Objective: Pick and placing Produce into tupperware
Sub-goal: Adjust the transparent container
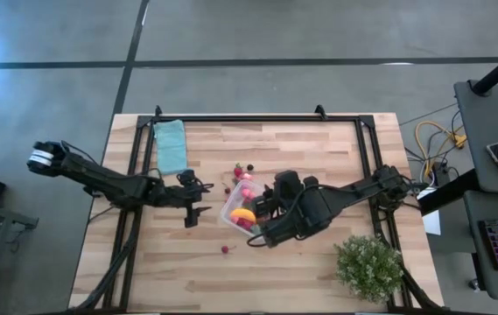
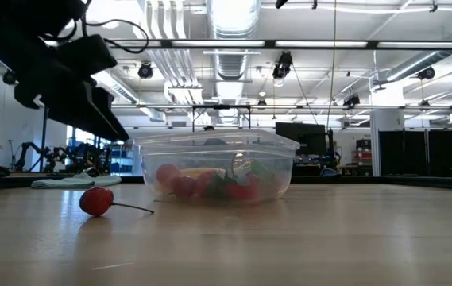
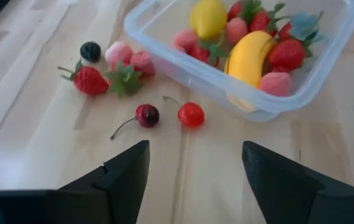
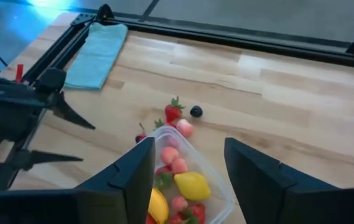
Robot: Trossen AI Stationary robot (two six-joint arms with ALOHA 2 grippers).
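right claw hovers over the clear rounded tub, fingers apart; left claw beside it, apart.

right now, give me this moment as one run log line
left gripper: open, low, facing loose cherries | right gripper: open, empty, above tupperware | produce: part in tub, some still on table

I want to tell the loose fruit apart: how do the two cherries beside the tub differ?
The dark cherry is deep maroon; the bright cherry is clear red. The dark cherry's long stem lies in full sight, while the bright cherry's stem shows only as a short piece. Both are small, round, glossy, and lie outside the tub.
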